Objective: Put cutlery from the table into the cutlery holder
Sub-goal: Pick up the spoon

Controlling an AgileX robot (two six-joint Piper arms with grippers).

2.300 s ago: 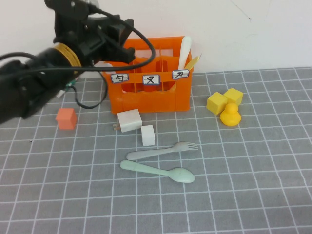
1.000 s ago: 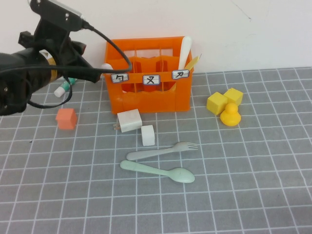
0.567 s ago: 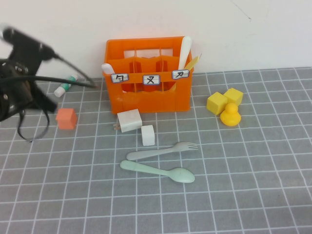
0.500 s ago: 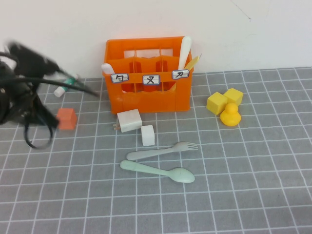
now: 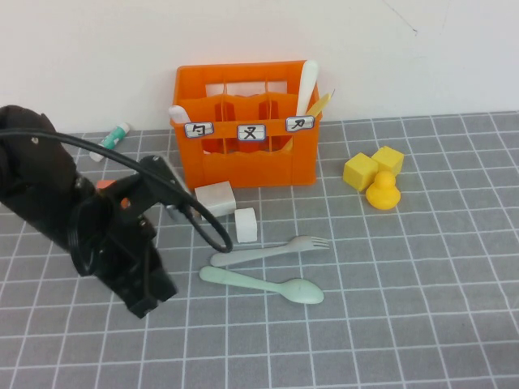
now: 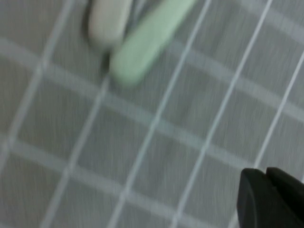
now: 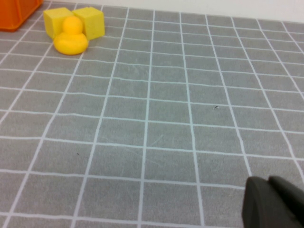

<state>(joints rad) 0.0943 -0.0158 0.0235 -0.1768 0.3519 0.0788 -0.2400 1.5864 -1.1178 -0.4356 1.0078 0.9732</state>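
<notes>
The orange cutlery holder (image 5: 247, 134) stands at the back of the table (image 5: 422, 267), with a pale spoon (image 5: 308, 81) upright in its right compartment. A grey-green fork (image 5: 272, 250) and a mint-green spoon (image 5: 263, 284) lie side by side in front of it. My left gripper (image 5: 152, 298) is low over the table, just left of their handle ends, shut and empty. The left wrist view shows the spoon handle (image 6: 147, 40) and fork handle (image 6: 109, 19) ahead of the shut gripper (image 6: 273, 199). My right gripper (image 7: 275, 204) is shut over bare table, out of the high view.
A white plug charger and a white cube sit between the holder and the fork. Yellow cubes (image 5: 361, 170) and a yellow duck (image 5: 383, 190) are at the right, also in the right wrist view (image 7: 71, 40). A red cube (image 5: 105, 185) peeks behind my left arm. A small tube (image 5: 113, 139) lies by the wall.
My left arm has swung from the holder's left side at the back down to the front left, beside the fork and spoon handles. The cutlery has not moved.
</notes>
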